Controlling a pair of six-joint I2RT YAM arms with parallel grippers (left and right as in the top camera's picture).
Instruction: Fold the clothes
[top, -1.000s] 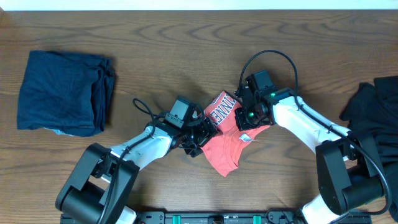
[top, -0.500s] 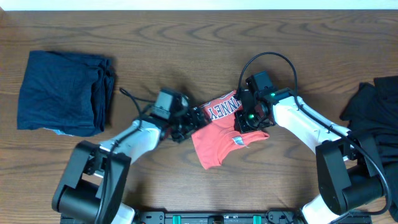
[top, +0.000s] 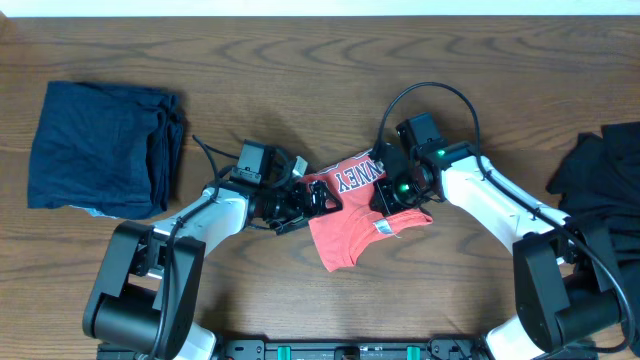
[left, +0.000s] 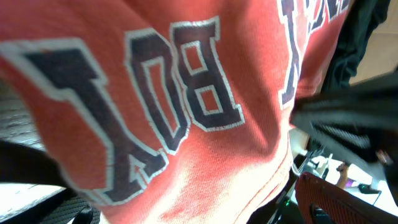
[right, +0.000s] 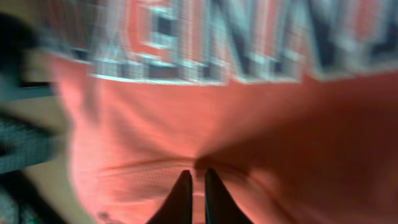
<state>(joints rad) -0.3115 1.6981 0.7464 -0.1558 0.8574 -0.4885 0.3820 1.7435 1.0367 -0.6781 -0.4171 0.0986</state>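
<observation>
The coral-red T-shirt (top: 350, 228) lies bunched at the middle of the table (top: 300, 60), between the two grippers.

Judged step: passing the shirt from the right gripper to the left. Hold on with the right until the left has closed on the shirt and keep the cloth low, so no layer drags or rolls under.

The long axis runs diagonally from the lettered band at the far right to a plain corner pointing near-left. The lettering faces up.

The right gripper (right: 194, 188) is clenched on a pucker of shirt fabric. The left gripper (top: 318, 200) sits at the shirt's left edge, and its jaws are wide open.

The navy garment (top: 95, 150) and the black garment (top: 600, 165) lie well apart.
</observation>
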